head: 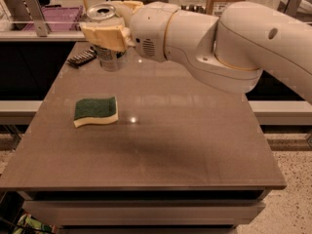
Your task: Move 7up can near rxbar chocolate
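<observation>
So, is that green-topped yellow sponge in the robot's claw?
No: the gripper, over the table's far left, holds the silver 7up can; the sponge lies apart.

Reaching in from beyond the right side of the bench [161, 130] with one thick white arm [258, 43], big elbow joint bulging above the bench's far right part. Stretching leftward along the bench's far edge through a rounded cream wrist [151, 30]. Ending in the gripper [111, 30], up over the bench's far left corner. Clamping the 7up can [111, 60] between tan fingers [105, 35]: one pad flat on the near side, the other curling round the back. Holding it upright, tab end up. Cannot tell whether its base touches the bench or hangs above it. Gripping side-on, fingers lying roughly level with the bench top.
</observation>
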You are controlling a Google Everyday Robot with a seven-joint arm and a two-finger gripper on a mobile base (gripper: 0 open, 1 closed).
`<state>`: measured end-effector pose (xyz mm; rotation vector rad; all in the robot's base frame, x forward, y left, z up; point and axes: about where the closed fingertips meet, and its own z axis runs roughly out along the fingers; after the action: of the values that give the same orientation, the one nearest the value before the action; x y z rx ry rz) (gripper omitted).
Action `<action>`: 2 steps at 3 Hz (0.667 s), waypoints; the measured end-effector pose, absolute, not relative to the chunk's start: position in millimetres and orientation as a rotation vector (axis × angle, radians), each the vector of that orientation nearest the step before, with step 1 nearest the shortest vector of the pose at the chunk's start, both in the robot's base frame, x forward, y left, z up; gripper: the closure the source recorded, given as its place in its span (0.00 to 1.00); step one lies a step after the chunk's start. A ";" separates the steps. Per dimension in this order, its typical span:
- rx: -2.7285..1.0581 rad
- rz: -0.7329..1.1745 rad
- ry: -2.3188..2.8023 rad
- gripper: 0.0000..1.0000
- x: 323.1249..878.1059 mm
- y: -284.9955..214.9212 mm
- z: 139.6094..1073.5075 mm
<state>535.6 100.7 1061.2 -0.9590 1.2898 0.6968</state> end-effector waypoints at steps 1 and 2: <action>-0.960 0.698 1.289 1.00 535.1 101.1 1061.4; -0.976 0.723 1.287 1.00 548.2 105.8 1062.6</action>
<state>548.2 105.8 1062.6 -0.9765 1.2874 0.7232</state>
